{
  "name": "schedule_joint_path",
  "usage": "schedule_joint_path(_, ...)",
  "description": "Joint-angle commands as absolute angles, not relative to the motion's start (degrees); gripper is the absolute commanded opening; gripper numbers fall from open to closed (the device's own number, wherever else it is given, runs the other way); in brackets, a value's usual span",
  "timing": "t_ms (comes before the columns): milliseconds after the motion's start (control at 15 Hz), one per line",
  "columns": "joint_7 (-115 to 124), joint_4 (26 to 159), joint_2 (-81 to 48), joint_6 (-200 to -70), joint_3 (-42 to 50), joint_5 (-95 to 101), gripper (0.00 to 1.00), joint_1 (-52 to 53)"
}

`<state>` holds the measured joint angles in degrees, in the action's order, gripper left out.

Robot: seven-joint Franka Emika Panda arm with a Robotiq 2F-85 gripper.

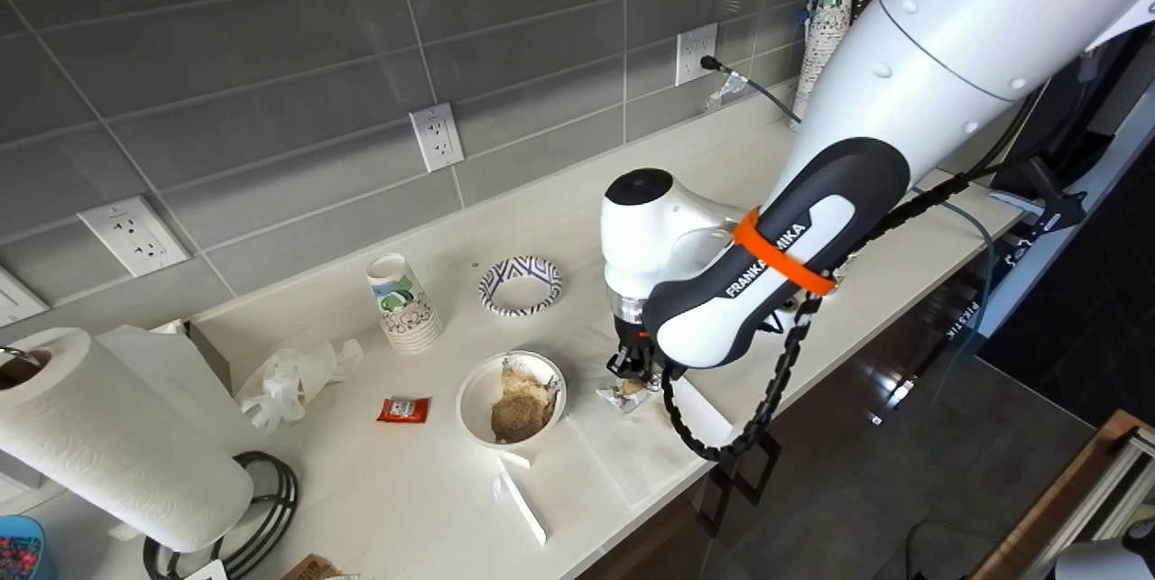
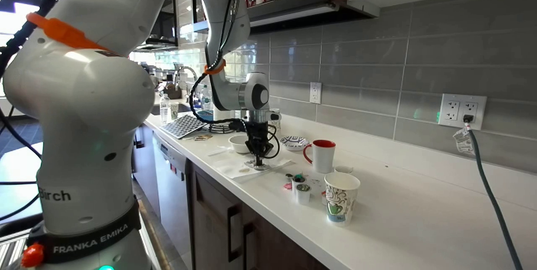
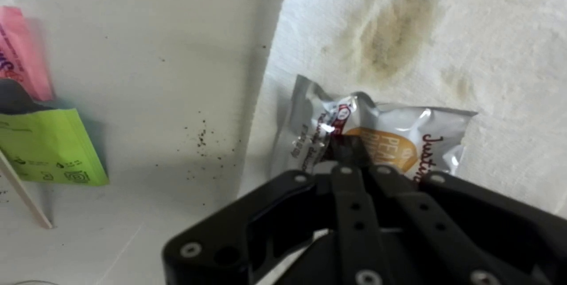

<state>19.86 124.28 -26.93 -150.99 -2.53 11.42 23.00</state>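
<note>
Gripper [image 3: 353, 151] clenched, tips down at the Justin's peanut-butter packet [image 3: 396, 145]: pressing any lower could, I judge, split it and squeeze contents onto the paper towel [image 3: 509, 59].

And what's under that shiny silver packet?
The silver packet lies on a white paper towel, with a brownish stain showing near the packet. The part right beneath is covered, so I can't tell whether it's stained too.
</note>
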Motion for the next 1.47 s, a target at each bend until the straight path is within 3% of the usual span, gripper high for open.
schedule_joint_path(0, 22.3, 124.9, -25.7, -150.6, -1.6, 13.6, 0.00, 24.5)
schedule_joint_path(1400, 17.3, 122.8, -29.7, -151.4, -5.4, 9.6, 0.00, 21.5)
